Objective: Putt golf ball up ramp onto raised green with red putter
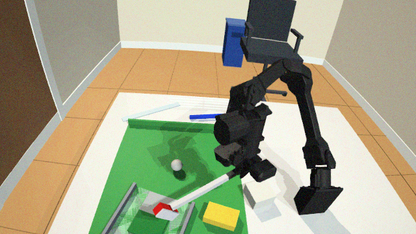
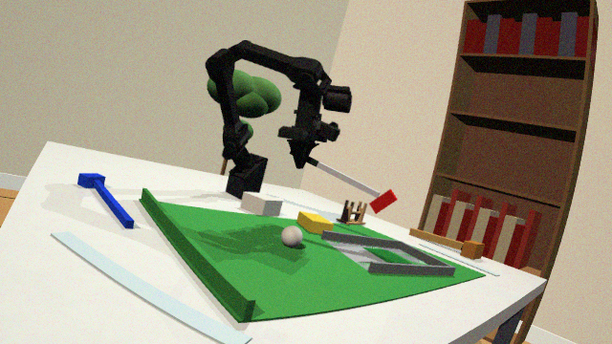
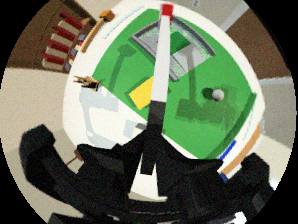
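My gripper (image 1: 238, 172) (image 2: 300, 164) (image 3: 150, 133) is shut on the dark grip end of the red putter. The putter's white shaft (image 1: 203, 191) (image 2: 346, 179) (image 3: 160, 65) slants out from the fingers, and its red head (image 1: 164, 209) (image 2: 383, 201) (image 3: 167, 11) is in the air, above the ramp area in the top view. The white golf ball (image 1: 176, 165) (image 2: 292, 236) (image 3: 218, 94) sits on the green mat (image 1: 143, 146) (image 2: 306, 296) (image 3: 235, 75). The grey ramp (image 1: 155, 199) (image 2: 343, 247) (image 3: 187, 61) leads to the raised green (image 1: 147, 224) (image 2: 389, 254) (image 3: 180, 42) between grey rails.
A yellow block (image 1: 221, 215) (image 2: 315, 222) (image 3: 142, 95) is beside the ramp, and a white block (image 1: 260, 193) (image 2: 260, 204) is at the mat's edge. A green wall (image 1: 169, 126) (image 2: 196, 260) bounds the mat. A blue putter (image 1: 203, 116) (image 2: 112, 203), a brown putter (image 2: 470, 249) and a small wooden stand (image 2: 353, 212) (image 3: 88, 82) lie outside it.
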Available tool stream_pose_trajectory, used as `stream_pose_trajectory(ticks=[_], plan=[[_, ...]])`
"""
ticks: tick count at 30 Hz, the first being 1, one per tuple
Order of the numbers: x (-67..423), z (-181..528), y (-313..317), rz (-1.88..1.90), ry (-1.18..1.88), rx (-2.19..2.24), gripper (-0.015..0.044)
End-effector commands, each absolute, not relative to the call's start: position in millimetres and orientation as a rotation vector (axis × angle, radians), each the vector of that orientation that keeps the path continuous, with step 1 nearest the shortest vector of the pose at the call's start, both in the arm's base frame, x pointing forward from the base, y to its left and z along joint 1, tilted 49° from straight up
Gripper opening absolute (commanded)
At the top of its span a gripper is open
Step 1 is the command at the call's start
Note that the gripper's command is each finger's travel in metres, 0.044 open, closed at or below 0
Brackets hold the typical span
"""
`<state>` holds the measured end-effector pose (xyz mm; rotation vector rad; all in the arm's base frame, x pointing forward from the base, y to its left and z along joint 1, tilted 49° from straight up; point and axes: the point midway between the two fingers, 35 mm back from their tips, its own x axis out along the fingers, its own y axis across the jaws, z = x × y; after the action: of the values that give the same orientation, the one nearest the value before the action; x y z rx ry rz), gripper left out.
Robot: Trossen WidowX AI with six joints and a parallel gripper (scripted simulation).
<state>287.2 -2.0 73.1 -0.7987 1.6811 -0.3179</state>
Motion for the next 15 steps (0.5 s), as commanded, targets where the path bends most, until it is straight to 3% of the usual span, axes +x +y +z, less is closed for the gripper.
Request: stream_pose_trajectory(ticks=[1,15], plan=[[278,94,-20,-0.474,1.627,-0.699,0.0000],[239,160,-75,-0.968,1.381,-0.342,0.0000]])
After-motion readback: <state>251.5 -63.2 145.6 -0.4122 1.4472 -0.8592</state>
